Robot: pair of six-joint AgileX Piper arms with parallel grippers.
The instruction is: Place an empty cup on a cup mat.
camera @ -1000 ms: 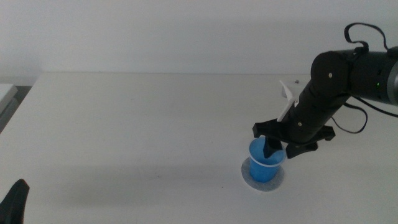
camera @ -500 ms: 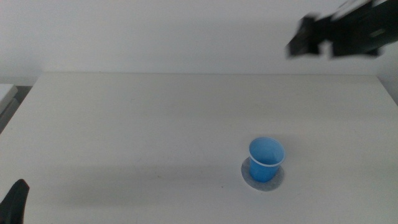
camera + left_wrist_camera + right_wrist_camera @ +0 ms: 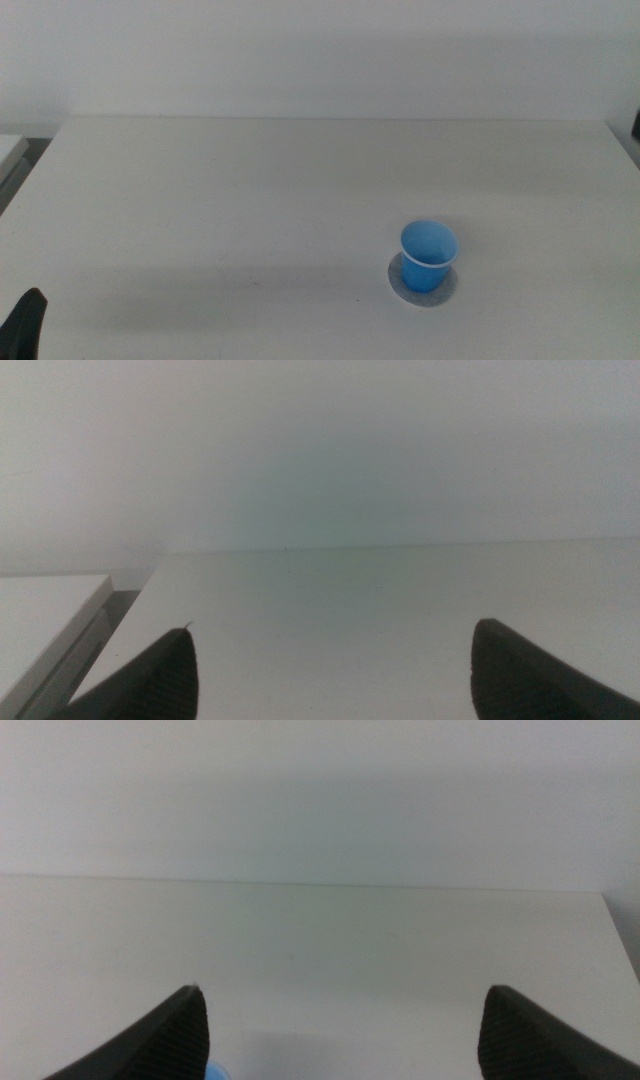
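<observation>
Both tools, left and right, gape well apart from the cup on its mat.

Cup in full view; cup mat partly hidden.

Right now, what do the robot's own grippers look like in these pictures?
Little shows. The left gripper and the right gripper each show two dark, matte, rounded jaws tapering to blunt tips, set wide apart. No cables, markings or colours are visible on them.
</observation>
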